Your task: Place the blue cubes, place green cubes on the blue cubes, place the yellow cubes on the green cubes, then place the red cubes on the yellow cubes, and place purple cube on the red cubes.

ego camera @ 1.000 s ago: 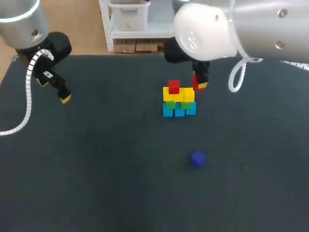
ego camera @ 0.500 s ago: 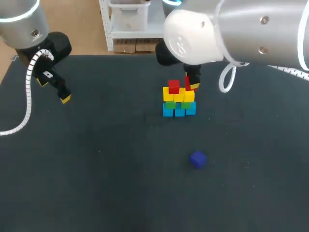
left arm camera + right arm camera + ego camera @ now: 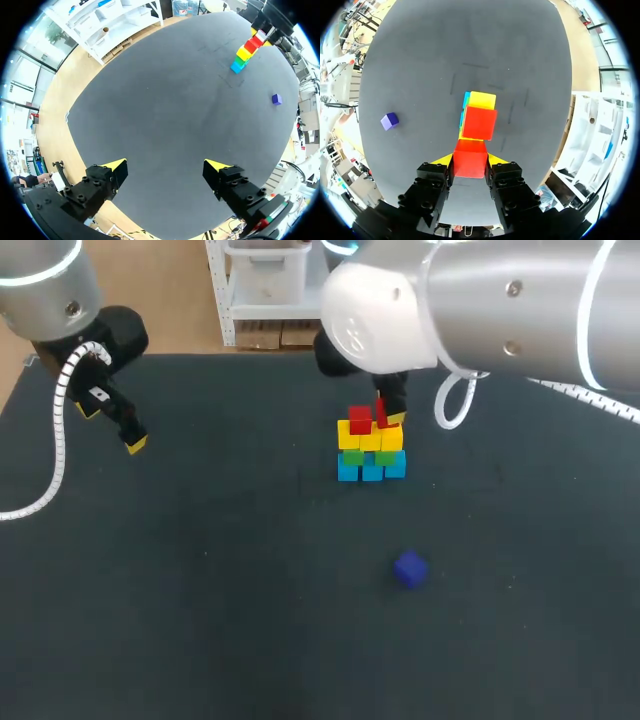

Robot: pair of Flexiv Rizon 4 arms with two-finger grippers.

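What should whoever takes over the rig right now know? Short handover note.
Left gripper: open and empty, over the left side of the table, far from the stack.
Right gripper: shut on a red cube, held over the yellow cubes beside the placed red cube. Whether it touches the yellow cannot be told.
Done: blue cubes at the bottom, green cubes on them, yellow on green, one red on top.
Left: set down and release the held red cube. Then pick up the purple cube, which lies alone in front of the stack, and place it on the reds.
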